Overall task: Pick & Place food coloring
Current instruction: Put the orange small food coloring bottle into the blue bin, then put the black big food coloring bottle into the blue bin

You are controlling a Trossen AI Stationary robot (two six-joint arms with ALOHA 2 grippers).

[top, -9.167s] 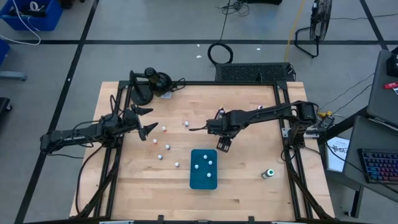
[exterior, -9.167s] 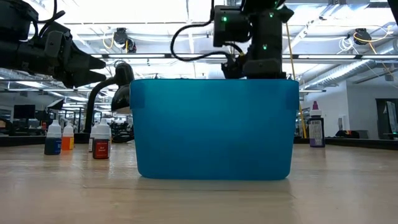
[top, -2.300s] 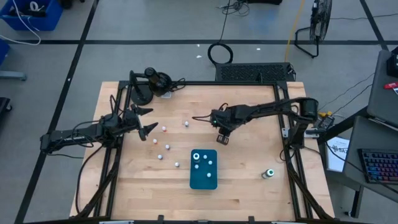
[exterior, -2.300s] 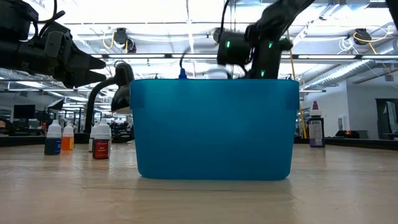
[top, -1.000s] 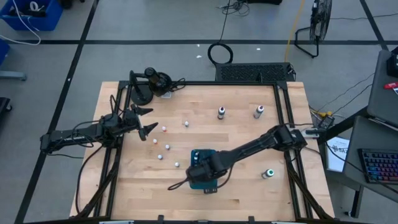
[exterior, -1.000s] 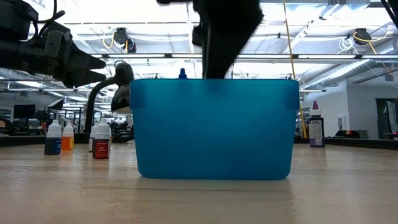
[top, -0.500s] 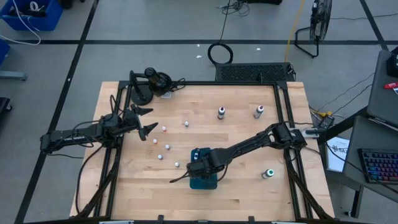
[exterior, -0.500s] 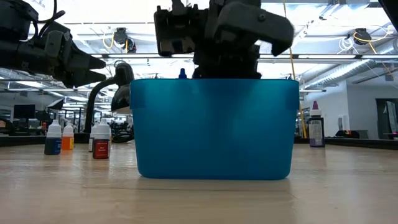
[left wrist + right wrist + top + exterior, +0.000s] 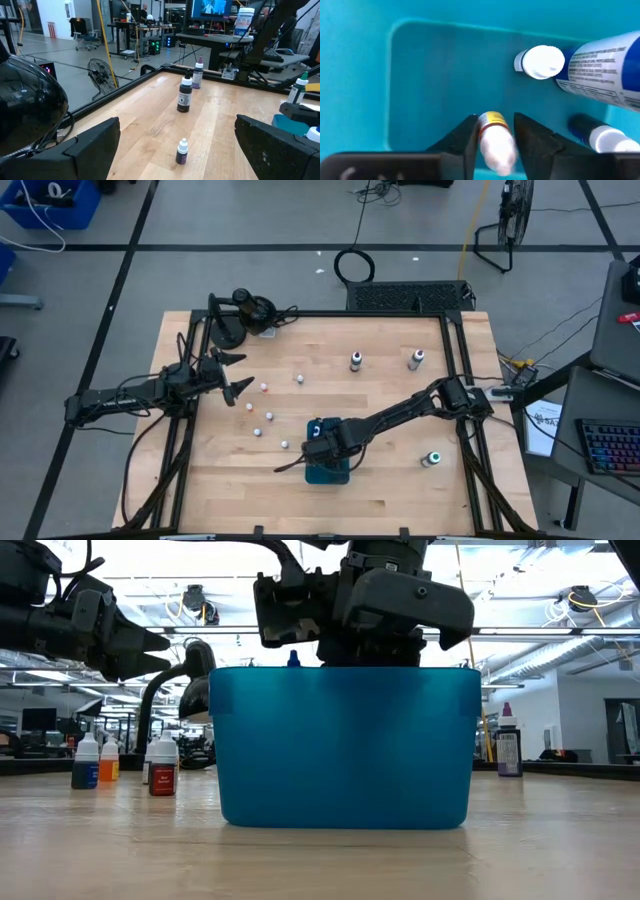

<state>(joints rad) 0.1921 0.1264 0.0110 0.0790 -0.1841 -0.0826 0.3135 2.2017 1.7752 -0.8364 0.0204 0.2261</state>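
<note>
Small white-capped food coloring bottles (image 9: pixel 264 388) stand scattered on the table's left half; the low view shows them too (image 9: pixel 163 768). My right gripper (image 9: pixel 496 116) points down inside the teal tray (image 9: pixel 327 472), just above its floor. Its fingers are slightly parted on either side of a tiny bottle with a yellow label (image 9: pixel 492 131). Three more bottles are in the tray: a small white one, a blue-labelled one (image 9: pixel 590 60) and a dark blue one (image 9: pixel 597 134). My left gripper (image 9: pixel 238 376) waits open at the table's left. My right gripper comes from above, pointing steeply down, with the yellow-labelled bottle's body (image 9: pixel 490 122) between its two fingers. The bottle lies along the fingers. A thin strip of tray floor shows beside it, and I cannot tell whether the fingers touch it.
Three larger bottles stand on the table: two at the far side (image 9: pixel 355 361) (image 9: pixel 416 359) and a green-capped one near the right edge (image 9: pixel 433 458). A black lamp-like stand (image 9: pixel 240 315) sits at the far left corner. The tray wall (image 9: pixel 345 745) fills the low view.
My right gripper has come down behind the tray's rim into the tray and shifted toward the table's near edge. The bottles on the table have kept their places.
</note>
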